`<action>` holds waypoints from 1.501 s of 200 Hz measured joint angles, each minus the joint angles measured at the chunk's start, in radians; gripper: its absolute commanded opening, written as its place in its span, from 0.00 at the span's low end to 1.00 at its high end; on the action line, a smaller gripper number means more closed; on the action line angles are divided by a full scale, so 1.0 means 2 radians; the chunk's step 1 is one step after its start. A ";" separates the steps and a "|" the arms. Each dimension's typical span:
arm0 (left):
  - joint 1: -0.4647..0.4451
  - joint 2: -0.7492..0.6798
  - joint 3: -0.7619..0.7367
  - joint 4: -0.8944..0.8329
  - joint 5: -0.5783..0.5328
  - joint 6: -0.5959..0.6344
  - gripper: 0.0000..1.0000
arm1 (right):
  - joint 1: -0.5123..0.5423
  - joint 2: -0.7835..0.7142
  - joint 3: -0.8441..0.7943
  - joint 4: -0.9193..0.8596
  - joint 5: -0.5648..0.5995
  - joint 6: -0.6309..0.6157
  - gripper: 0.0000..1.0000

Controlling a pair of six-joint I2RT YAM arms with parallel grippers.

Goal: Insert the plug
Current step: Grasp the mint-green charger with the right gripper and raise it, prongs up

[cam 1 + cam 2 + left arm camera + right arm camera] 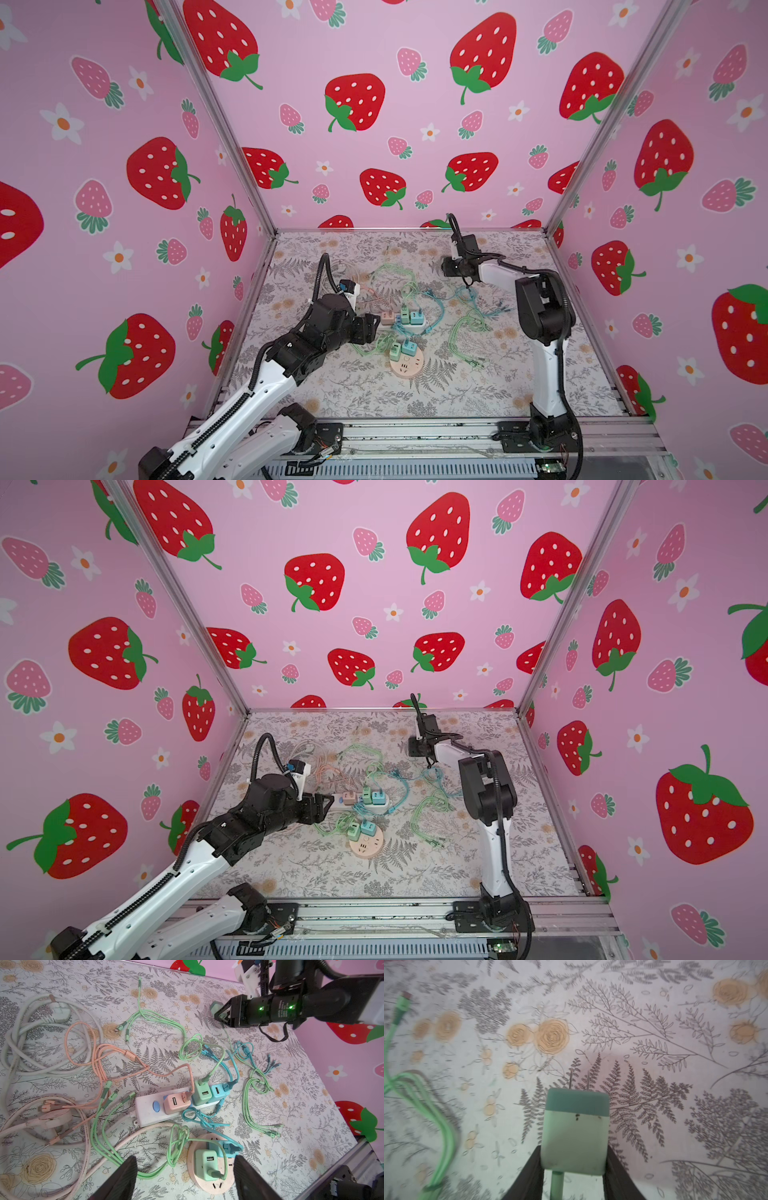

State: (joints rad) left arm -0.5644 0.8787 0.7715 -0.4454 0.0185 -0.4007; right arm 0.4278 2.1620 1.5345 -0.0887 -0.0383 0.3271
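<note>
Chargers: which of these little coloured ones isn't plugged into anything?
The pale green charger gripped by the right end effector, its two prongs bare. The other five all sit in the white power strip or the round pink socket.

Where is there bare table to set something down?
Bare: the near strip between round socket and front rail, and beside the right arm's base. Crowded: cables around the white power strip mid-table.

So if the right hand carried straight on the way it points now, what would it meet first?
Probably just the bare table mat. The right hand holds the green plug prongs forward, and nothing lies ahead of them in the right wrist view; depth is unclear.
</note>
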 measured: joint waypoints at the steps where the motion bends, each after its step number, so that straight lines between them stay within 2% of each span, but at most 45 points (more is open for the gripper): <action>1: 0.000 0.000 0.000 0.000 0.001 0.000 0.76 | 0.000 -0.002 -0.001 0.000 -0.001 -0.001 0.29; 83: 0.001 0.000 -0.005 0.027 0.031 0.001 0.76 | 0.001 -0.240 -0.059 0.087 -0.095 -0.083 0.29; 141: 0.001 0.000 -0.009 0.041 0.041 0.001 0.76 | 0.008 -0.356 -0.082 0.130 -0.126 -0.141 0.29; 210: 0.001 0.012 -0.014 0.054 0.064 0.003 0.76 | 0.010 -0.439 -0.083 0.163 -0.107 -0.182 0.28; 256: 0.001 0.022 -0.014 0.057 0.076 0.004 0.76 | 0.010 -0.452 -0.059 0.167 -0.081 -0.203 0.27; 300: 0.001 0.022 -0.014 0.063 0.090 0.005 0.76 | 0.010 -0.477 -0.074 0.190 -0.039 -0.215 0.26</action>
State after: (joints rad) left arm -0.5625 0.9230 0.7425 -0.3187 0.1993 -0.3916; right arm 0.4480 1.2087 1.3869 0.2916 -0.1154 -0.1024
